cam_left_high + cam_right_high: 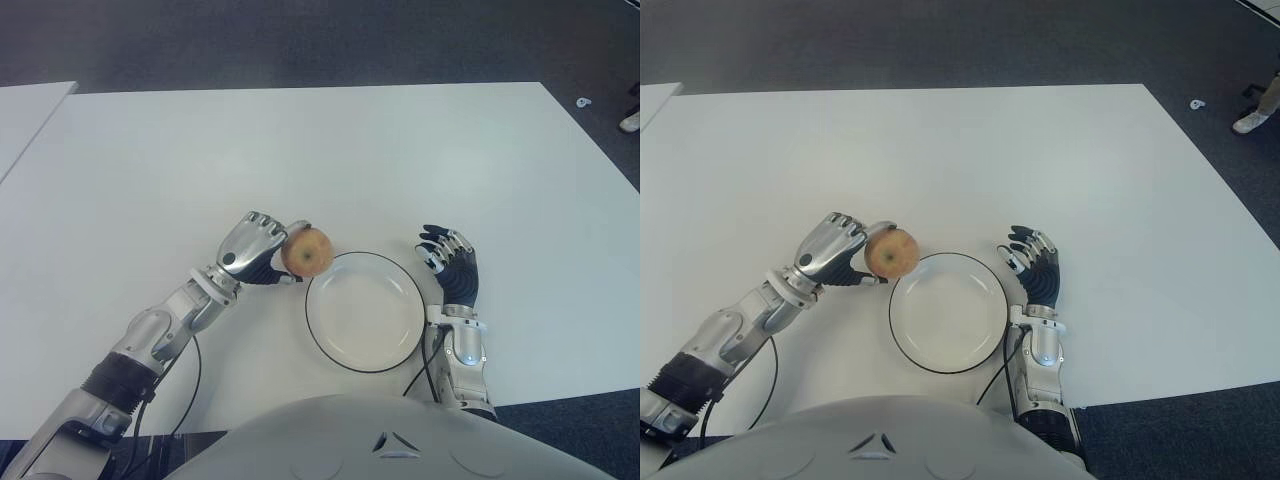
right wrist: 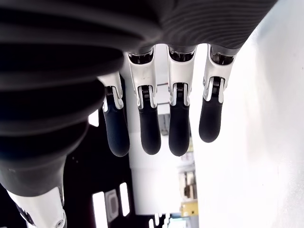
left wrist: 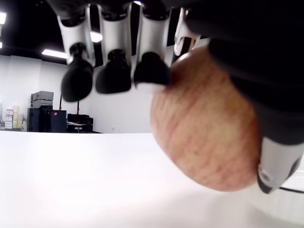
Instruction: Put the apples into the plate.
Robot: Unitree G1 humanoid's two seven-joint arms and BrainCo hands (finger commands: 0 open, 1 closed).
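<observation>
The left hand (image 1: 252,250) holds one apple (image 1: 307,251) with its fingers (image 3: 151,71) curled around it, just above the white tabletop (image 1: 300,150) at the left rim of the plate (image 1: 365,350). The right hand (image 1: 455,270) shows just right of the plate, fingers (image 2: 142,126) straight and slightly apart, gripping nothing. No writing is readable.

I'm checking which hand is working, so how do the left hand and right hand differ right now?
The left hand is curled around the apple; the right hand holds nothing, its fingers relaxed and extended. The left hand shows at the plate's far-left rim, the right hand beside its right edge. Both show over the white table.
</observation>
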